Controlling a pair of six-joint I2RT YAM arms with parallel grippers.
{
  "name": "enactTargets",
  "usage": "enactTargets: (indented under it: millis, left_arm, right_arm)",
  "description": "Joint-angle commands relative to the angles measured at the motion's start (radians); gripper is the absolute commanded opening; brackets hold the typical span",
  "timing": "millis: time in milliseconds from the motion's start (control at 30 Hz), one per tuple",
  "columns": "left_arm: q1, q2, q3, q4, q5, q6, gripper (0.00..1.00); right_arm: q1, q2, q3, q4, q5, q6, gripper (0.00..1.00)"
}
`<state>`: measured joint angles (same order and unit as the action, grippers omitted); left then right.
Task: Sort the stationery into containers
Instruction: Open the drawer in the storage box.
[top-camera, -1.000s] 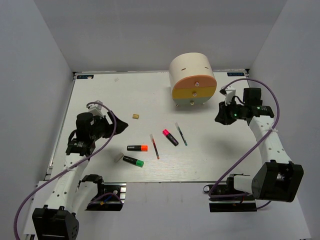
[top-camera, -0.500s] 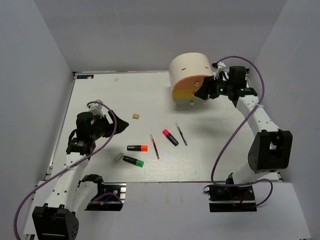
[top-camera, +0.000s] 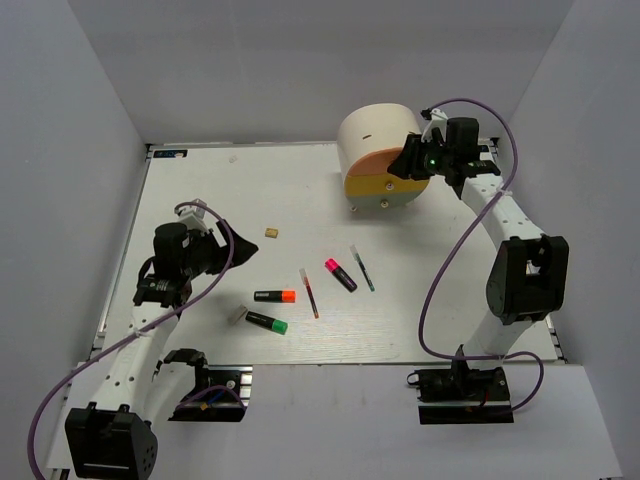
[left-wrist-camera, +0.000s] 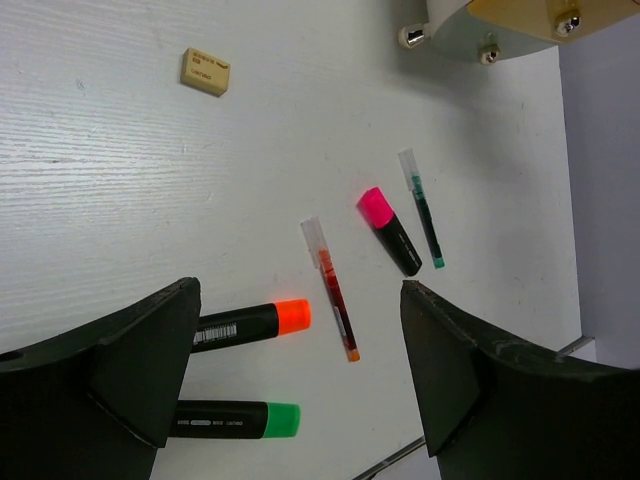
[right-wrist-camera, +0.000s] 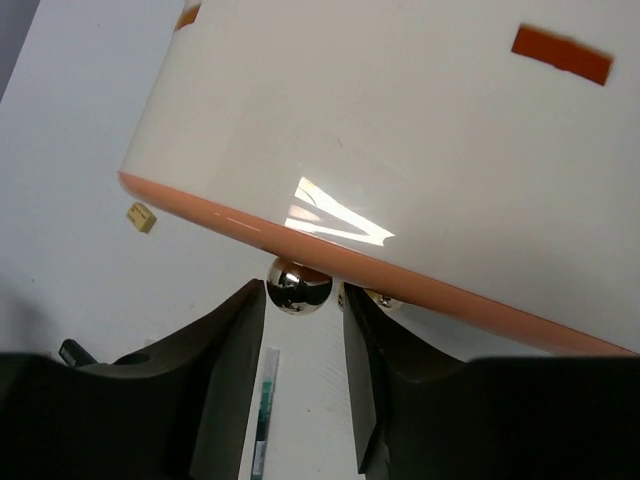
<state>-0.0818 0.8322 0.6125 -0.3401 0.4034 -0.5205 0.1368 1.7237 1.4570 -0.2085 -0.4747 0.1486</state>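
The cream drawer unit (top-camera: 375, 135) stands at the back, pink front uppermost. My right gripper (top-camera: 408, 168) is at that front, open, its jaws closely straddling the chrome knob (right-wrist-camera: 298, 285) with a slight gap on one side. My left gripper (top-camera: 235, 245) hovers open over the left of the table. Loose on the table lie the orange highlighter (left-wrist-camera: 250, 323), green highlighter (left-wrist-camera: 235, 419), pink highlighter (left-wrist-camera: 389, 231), red pen (left-wrist-camera: 330, 288), green pen (left-wrist-camera: 421, 208), tan eraser (left-wrist-camera: 206, 72) and grey eraser (top-camera: 237, 314).
White walls close in the table on the left, back and right. The unit (right-wrist-camera: 400, 130) fills most of the right wrist view, with the green pen (right-wrist-camera: 262, 410) below the jaws. The right arm's cable (top-camera: 505, 150) loops beside the unit.
The right arm swung from the right side of the unit to its pink front, and its jaws widened, then narrowed round the knob. The left arm and the stationery stayed still.
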Motion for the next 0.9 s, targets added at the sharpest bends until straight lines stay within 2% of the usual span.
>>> enactTargets:
  millis: [0, 133, 300, 400, 467, 667, 833, 867]
  left_arm:
    - [0.002, 0.011, 0.026, 0.026, 0.003, -0.003, 0.91]
    - [0.002, 0.024, 0.035, 0.035, 0.003, -0.012, 0.91]
    - [0.002, 0.024, 0.035, 0.044, 0.003, -0.012, 0.91]
    - [0.002, 0.024, 0.035, 0.044, 0.003, -0.012, 0.91]
    - [0.002, 0.024, 0.035, 0.044, 0.003, -0.012, 0.91]
    - [-0.009, 0.033, 0.035, 0.082, 0.025, -0.012, 0.91]
    - [-0.009, 0.068, 0.035, 0.151, 0.104, -0.03, 0.91]
    - [-0.009, 0.068, 0.026, 0.162, 0.104, -0.039, 0.91]
  right_arm:
    - [0.015, 0.004, 0.051, 0.064, 0.03, 0.061, 0.42]
    - [0.03, -0.01, 0.033, 0.075, 0.08, 0.126, 0.35]
    - [0.047, -0.022, 0.026, 0.083, 0.154, 0.21, 0.34]
    - [0.057, -0.026, 0.013, 0.083, 0.226, 0.233, 0.28]
    - [0.06, -0.03, 0.009, 0.081, 0.24, 0.247, 0.2]
    - [0.058, -0.081, -0.037, 0.055, 0.209, 0.24, 0.01]
    - [0.064, -0.173, -0.134, 0.012, 0.131, 0.192, 0.0]
    - [0.064, -0.231, -0.177, 0.024, 0.119, 0.183, 0.0]
